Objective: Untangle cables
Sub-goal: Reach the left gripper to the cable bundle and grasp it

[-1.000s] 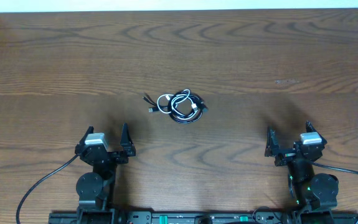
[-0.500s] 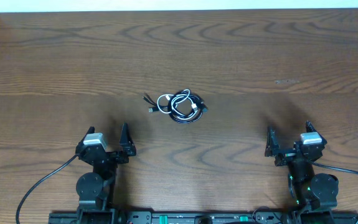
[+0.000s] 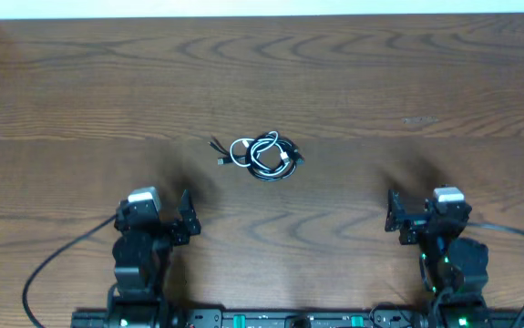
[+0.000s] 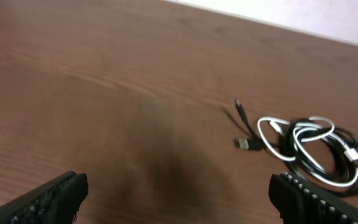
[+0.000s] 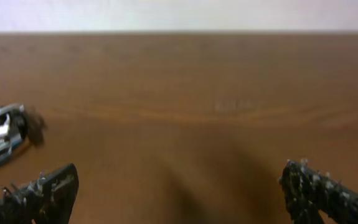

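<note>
Hands sat nearest, at the near edge of the desk (image 3: pixel 380 82): the left hand (image 3: pixel 152 219) and the right hand (image 3: pixel 426 217) each had its fingers spread wide with nothing between them, as both wrist views confirmed. Farther out, roughly midway between the two arms and well apart from both, lay the cables (image 3: pixel 263 155), the white cable (image 3: pixel 241 150) and the black cable (image 3: pixel 271 171) coiled through one another in a single small bundle, with two small plug ends trailing off its left side. By my reading the task had barely begun: this was the reach toward the bundle, and the next move called for each hand to pinch a different cord so the loops could be drawn apart. Against a second ago, both arms had shifted slightly at their bases, while the bundle lay unmoved
</note>
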Action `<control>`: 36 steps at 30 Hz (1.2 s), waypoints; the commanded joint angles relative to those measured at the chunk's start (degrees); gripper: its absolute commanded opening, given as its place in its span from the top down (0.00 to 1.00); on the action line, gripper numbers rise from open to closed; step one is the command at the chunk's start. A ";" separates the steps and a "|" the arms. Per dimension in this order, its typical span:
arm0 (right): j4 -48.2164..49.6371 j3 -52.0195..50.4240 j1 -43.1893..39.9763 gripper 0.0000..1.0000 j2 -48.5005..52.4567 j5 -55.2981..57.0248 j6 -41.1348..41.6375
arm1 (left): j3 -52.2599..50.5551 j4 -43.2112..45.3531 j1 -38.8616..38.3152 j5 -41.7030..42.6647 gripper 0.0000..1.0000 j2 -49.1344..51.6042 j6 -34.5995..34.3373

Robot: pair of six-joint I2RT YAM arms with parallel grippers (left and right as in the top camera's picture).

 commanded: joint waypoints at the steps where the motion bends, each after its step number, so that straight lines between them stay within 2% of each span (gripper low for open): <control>1: -0.22 4.55 0.39 0.01 5.57 0.79 1.07 | 5.73 -0.96 -0.33 -0.09 0.02 6.82 -0.11; 11: -6.78 18.08 0.39 0.01 25.05 -0.28 1.05 | 21.66 -9.31 -0.33 1.38 0.02 27.02 0.13; 16: -19.39 30.64 0.35 0.01 38.95 -2.38 0.98 | 33.40 -21.97 -0.33 5.73 0.02 39.56 0.13; 20: -28.87 40.72 0.35 0.01 47.74 -2.36 -1.36 | 37.94 -30.56 -0.33 6.14 0.02 42.97 0.11; 26: -30.18 45.44 0.39 0.01 50.69 -7.96 -1.05 | 37.92 -30.12 -0.33 9.86 0.02 43.01 -0.33; 32: -29.16 45.44 0.39 0.01 50.66 -9.01 -1.09 | 38.18 -19.58 -0.33 13.73 0.02 43.17 -0.33; 36: -29.09 45.44 0.39 0.01 50.69 -8.79 -1.07 | 45.70 -20.39 -0.35 12.11 0.02 48.22 0.17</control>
